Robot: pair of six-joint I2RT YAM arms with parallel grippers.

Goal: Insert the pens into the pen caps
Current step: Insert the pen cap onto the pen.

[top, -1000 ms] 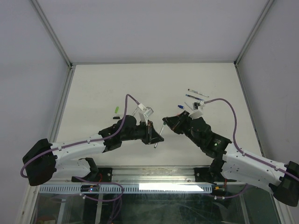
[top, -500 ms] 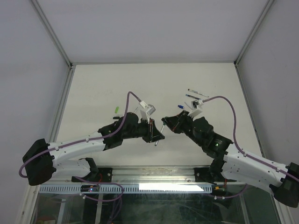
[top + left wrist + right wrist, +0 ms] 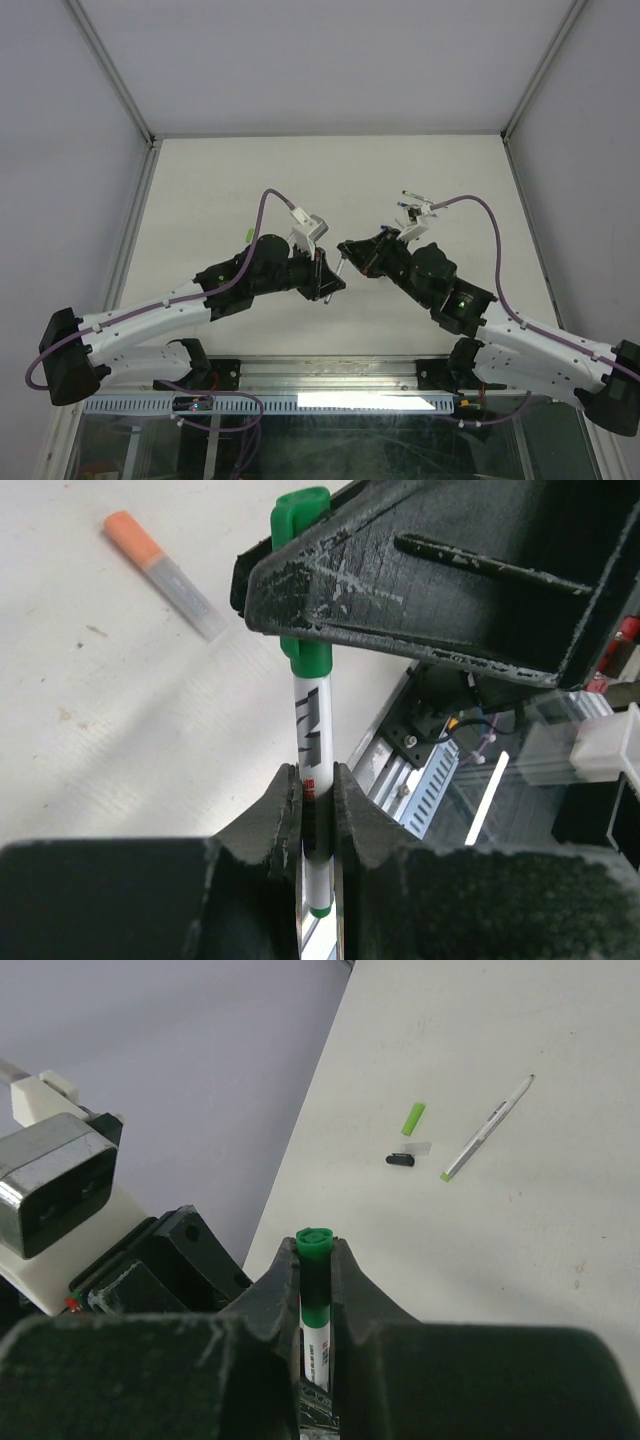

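Note:
A white-barrelled pen (image 3: 312, 730) with a green collar stands between my two grippers above the table. My left gripper (image 3: 315, 780) is shut on its barrel, with the green tail end poking out below the fingers. A dark green pen cap (image 3: 315, 1255) sits over the pen's tip, and my right gripper (image 3: 315, 1250) is shut on that cap. The white barrel (image 3: 318, 1355) runs down from the cap. In the top view the left gripper (image 3: 328, 283) and right gripper (image 3: 347, 250) meet nose to nose at the table's middle.
A lime green cap (image 3: 413, 1118), a black cap (image 3: 400, 1159) and a slim white pen (image 3: 487, 1128) lie on the table on the left arm's far side. An orange-tipped pen (image 3: 160, 555) lies flat near the left gripper. Two thin pens (image 3: 415, 197) lie at the back right.
Both grippers have moved away from the bases and risen together. The pen's tip, already at the right gripper a second ago, now sits inside the cap.

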